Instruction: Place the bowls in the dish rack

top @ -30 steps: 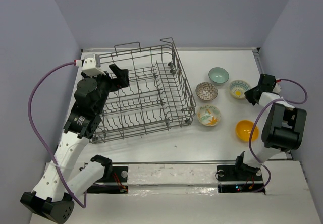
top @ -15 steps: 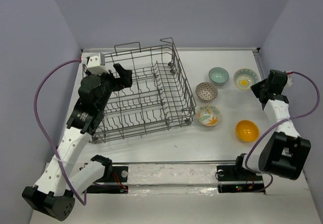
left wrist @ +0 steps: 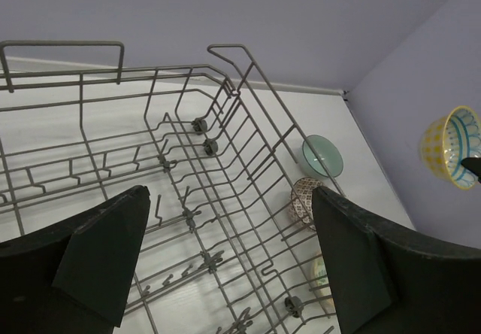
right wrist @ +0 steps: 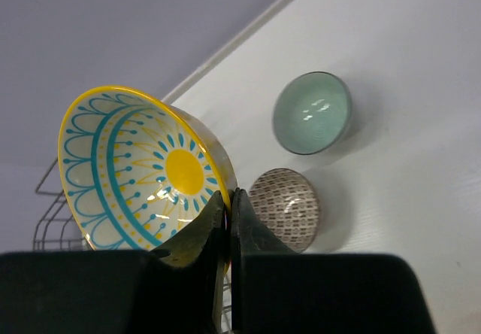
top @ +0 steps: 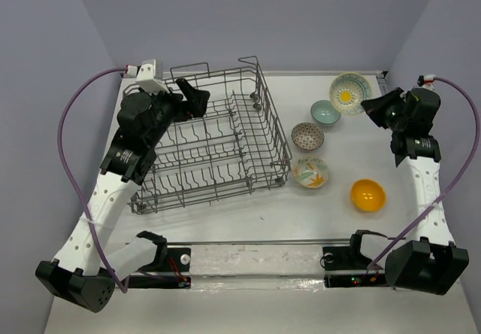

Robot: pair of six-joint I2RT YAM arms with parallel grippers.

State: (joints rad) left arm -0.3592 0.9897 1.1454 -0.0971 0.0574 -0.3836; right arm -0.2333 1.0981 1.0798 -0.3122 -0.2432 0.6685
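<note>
My right gripper is shut on the rim of the white bowl with the yellow floral centre and holds it tilted in the air above the far right of the table. Below it rest the pale teal bowl, the brown-speckled bowl, the leaf-pattern bowl and the orange-yellow bowl. The grey wire dish rack holds no bowl. My left gripper hovers open over the rack's far left part.
The purple walls close in on the table's far and side edges. A white strip runs along the near edge between the arm bases. The lifted bowl shows at the right edge of the left wrist view.
My right gripper has lifted the floral-centre bowl off the table and carried it up and toward the far side. The left arm has shifted a little farther over the rack.
</note>
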